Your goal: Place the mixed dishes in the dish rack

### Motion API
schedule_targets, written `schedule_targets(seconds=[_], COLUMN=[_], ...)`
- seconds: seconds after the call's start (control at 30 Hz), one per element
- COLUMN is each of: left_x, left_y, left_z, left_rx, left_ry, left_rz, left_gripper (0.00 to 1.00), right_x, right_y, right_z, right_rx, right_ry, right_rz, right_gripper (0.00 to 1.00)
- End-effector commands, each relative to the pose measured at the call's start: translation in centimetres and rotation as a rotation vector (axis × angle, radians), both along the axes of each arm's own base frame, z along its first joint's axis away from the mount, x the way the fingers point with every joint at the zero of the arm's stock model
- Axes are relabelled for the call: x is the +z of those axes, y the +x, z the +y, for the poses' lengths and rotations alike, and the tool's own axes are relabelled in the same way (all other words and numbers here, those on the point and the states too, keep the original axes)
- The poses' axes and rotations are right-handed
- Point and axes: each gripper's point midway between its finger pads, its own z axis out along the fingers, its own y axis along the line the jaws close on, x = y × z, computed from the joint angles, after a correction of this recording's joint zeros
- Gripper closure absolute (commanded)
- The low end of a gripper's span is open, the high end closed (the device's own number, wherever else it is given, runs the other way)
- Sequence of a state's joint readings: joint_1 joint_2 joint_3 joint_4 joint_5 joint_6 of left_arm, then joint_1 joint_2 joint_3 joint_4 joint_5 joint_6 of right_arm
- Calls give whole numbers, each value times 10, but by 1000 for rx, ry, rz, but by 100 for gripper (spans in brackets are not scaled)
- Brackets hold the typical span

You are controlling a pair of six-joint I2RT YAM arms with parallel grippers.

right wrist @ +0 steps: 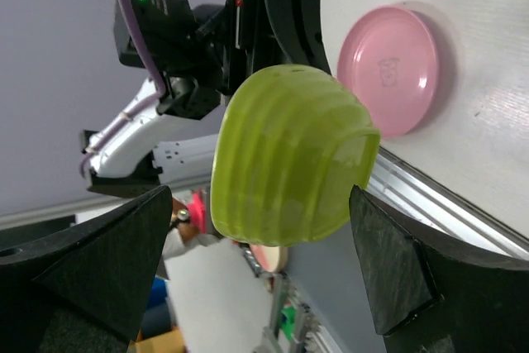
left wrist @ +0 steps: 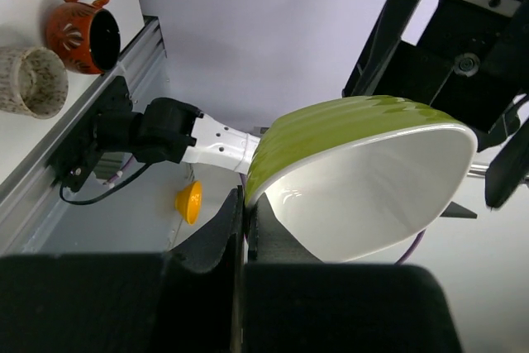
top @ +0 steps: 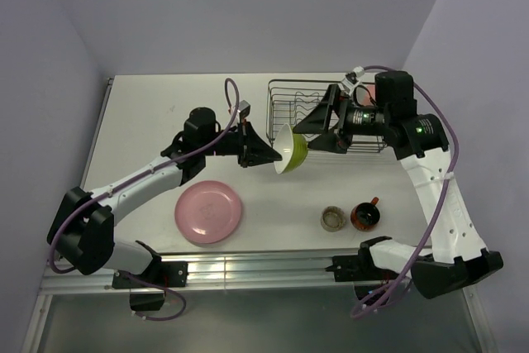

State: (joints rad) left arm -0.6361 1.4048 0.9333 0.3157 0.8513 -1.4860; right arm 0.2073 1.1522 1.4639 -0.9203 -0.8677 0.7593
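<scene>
Aloft over the white table (top: 157,109) between lavender walls (top: 248,6), left hand (top: 261,155) pinches the bowl (top: 293,151); right hand (top: 317,133) spread.

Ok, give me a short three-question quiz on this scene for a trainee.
1. True or false: the pink plate lies flat on the table, outside the dish rack.
2. Which arm's jaws grip the yellow-green bowl? A left, B right, C neither.
3. Name the two dishes standing side by side near the right arm's base.
Key: 1 true. 2 A. 3 the speckled cup and the dark red mug.
</scene>
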Motion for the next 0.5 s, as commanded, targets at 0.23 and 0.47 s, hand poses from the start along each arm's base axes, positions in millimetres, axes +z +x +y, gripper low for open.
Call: schedule_targets(seconds=[0.23,0.47], left_x=[30,25], left_y=[-4,-3], left_z=[2,1], left_rx=[-24,-39], left_ry=[-46,-26], left_rz=[-89,-109], left_gripper=[100,100], right_x=[-1,6], right_y=[-7,-10], right_z=[3,10], right_rx=[-25,-12], right_ry=[-123,-89], right_rz=[-53,-54], right_gripper=[9,14])
